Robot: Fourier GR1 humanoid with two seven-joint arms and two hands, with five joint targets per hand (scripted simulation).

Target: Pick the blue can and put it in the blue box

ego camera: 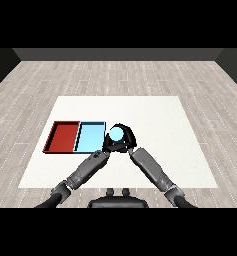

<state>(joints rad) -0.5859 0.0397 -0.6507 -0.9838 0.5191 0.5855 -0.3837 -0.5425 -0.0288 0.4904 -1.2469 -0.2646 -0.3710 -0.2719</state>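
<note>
The blue can (116,133) shows as a light blue round top just right of the light blue tray (90,138), near its right edge. My right hand (127,139) is curled round the can, with dark fingers over its far and right sides. My left hand (108,146) sits close against the can's near left side, between the can and the tray's front right corner. The two black hands overlap there, and the can's lower body is hidden behind them.
A red tray (63,136) lies directly left of the light blue tray, their sides touching. Both trays sit on the left half of the white table (160,125). Grey wooden floor surrounds the table.
</note>
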